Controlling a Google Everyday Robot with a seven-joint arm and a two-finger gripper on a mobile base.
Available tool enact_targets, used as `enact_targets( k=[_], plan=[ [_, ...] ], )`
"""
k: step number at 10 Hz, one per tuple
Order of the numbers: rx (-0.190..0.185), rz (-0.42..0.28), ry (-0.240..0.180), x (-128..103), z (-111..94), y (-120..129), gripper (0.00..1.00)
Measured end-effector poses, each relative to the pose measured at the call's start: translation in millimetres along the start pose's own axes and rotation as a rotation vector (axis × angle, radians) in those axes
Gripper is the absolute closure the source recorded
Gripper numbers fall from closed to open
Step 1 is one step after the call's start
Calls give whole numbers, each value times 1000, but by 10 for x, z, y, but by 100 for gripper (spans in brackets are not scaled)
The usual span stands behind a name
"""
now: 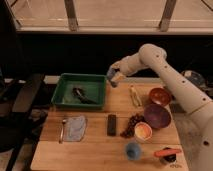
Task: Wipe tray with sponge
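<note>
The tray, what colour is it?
The tray is green, camera view; the gripper hovers by its right edge.

On the wooden bench (100, 150) lie a flat pale-blue cloth (76, 127), a black rectangular block (112, 125) and a round blue cup (132, 150). A purple bowl (157, 116) sits near a reddish-brown bowl (160, 96). The claw (114, 79) hangs above the bench's rear edge.
</note>
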Motion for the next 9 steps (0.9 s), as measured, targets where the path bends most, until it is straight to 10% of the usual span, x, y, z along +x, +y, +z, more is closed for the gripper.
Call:
enact_targets(
  k=[3,9],
  plan=[
    [-89,-74,-71,-505,422,-50,100],
    [-92,-75,-68,-487,421,-45,100]
  ],
)
